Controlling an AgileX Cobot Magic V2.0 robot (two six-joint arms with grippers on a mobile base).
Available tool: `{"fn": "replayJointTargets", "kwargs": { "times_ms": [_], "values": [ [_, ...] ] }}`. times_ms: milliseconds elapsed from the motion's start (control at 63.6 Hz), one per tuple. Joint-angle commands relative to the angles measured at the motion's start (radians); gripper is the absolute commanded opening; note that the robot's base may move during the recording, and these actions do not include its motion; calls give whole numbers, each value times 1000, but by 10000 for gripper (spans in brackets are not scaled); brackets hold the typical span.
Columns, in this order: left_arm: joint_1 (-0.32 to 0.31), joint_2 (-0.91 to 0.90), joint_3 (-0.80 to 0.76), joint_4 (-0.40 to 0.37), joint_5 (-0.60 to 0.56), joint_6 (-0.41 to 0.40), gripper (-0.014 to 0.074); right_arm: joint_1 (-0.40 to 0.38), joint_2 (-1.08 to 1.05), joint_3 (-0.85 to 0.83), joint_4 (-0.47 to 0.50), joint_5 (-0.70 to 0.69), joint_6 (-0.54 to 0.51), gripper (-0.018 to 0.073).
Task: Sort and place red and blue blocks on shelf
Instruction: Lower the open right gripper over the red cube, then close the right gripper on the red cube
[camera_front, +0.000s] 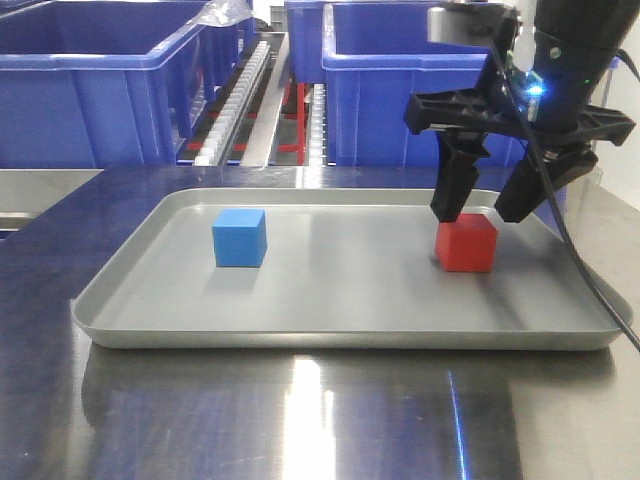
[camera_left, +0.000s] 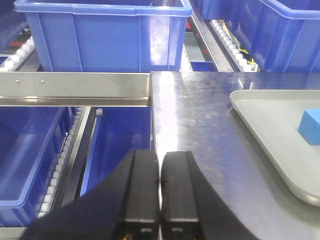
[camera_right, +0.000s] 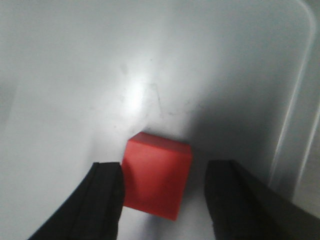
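Observation:
The red block (camera_front: 467, 243) sits in the right part of the grey tray (camera_front: 330, 337), and the blue block (camera_front: 240, 238) sits in its left part. My right gripper (camera_front: 480, 213) hangs open just over the red block, one finger on each side. In the right wrist view the red block (camera_right: 157, 180) lies between the fingers of my right gripper (camera_right: 165, 170), close to the left finger and well apart from the right one. My left gripper (camera_left: 160, 160) is shut on nothing, above the table's left edge. From there the blue block (camera_left: 310, 126) shows far right. The shelf (camera_left: 75, 85) shows its steel rail.
Large blue bins (camera_front: 90, 90) stand behind the tray on the shelf's white roller tracks (camera_front: 245, 95). More blue bins (camera_left: 105, 35) sit above and below the shelf rail. The tray rests on a shiny steel table (camera_front: 300, 420), whose left edge (camera_left: 151, 120) drops off beside the shelf.

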Motion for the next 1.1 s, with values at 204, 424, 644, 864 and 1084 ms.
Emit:
{"fn": "replayJointTargets", "kwargs": {
  "times_ms": [204, 424, 644, 864, 1084],
  "values": [
    [-7, -21, 27, 2, -81, -2, 125, 0, -40, -36, 6, -44, -11, 481],
    [-7, -21, 27, 2, -81, -2, 125, 10, -40, -36, 5, -44, -11, 481],
    [-7, -21, 27, 2, -81, -2, 125, 32, -40, -36, 0, -44, -11, 481],
    [-7, -21, 27, 2, -81, -2, 125, 32, -40, -36, -22, -43, -11, 481],
    [-7, -21, 27, 2, -81, -2, 125, 32, -39, -36, -28, -43, -11, 481]
  ]
}}
